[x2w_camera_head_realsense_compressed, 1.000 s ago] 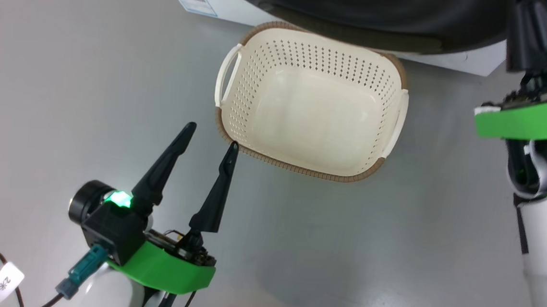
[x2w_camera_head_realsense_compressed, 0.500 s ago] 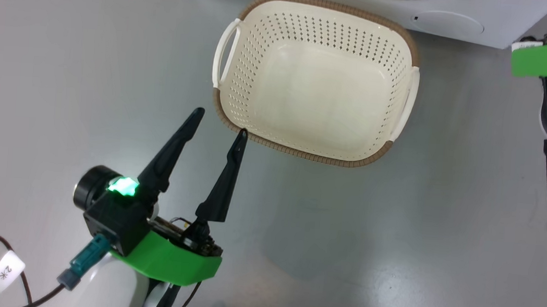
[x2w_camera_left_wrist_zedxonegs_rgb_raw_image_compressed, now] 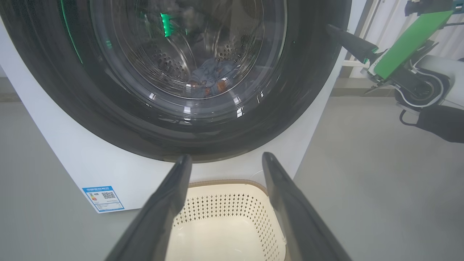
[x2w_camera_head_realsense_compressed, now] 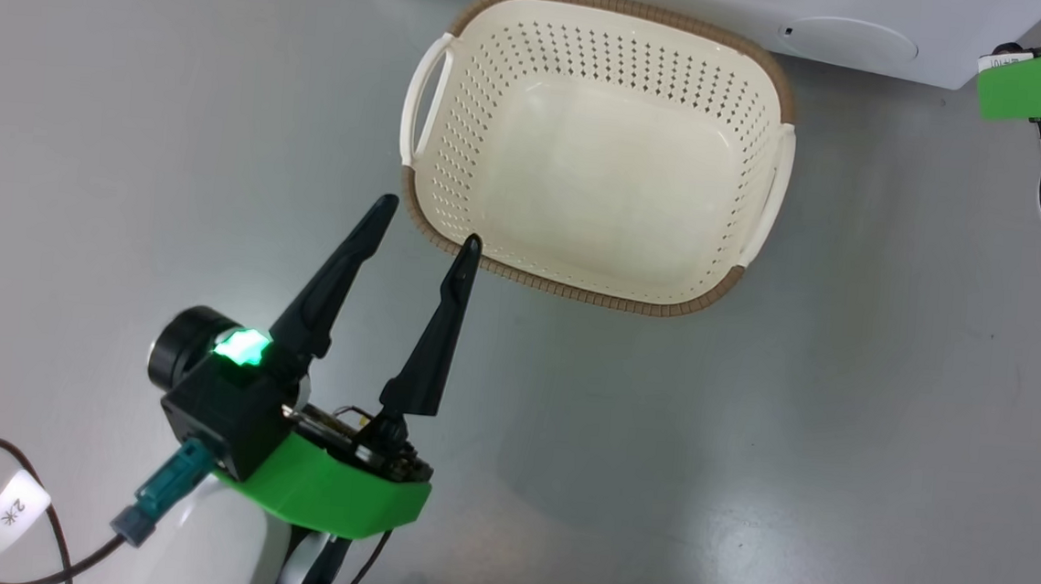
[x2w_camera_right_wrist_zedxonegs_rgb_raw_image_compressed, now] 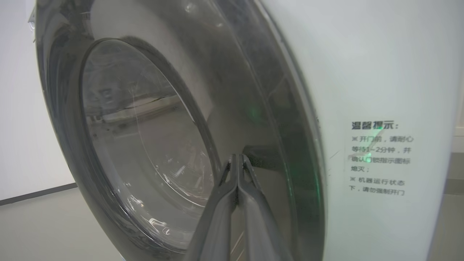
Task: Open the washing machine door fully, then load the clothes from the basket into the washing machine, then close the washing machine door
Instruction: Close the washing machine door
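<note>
From high above, the head camera aims steeply down at the grey floor [x2w_camera_head_realsense_compressed: 747, 454]. The basket [x2w_camera_head_realsense_compressed: 575, 291] sits near the top of its frame and the washing machine [x2w_camera_head_realsense_compressed: 960, 30] is a white strip at the edge. The left wrist camera, low and just behind the basket, faces the washing machine door [x2w_camera_left_wrist_zedxonegs_rgb_raw_image_compressed: 188, 65] squarely at close range, sharing the basket and machine front with the head view. The right wrist camera sits nearest, looking sideways across the same door glass from the machine's front corner.

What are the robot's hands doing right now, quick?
Left gripper: open, holding nothing.
Right gripper: shut, holding nothing, by the washing machine door.
</note>
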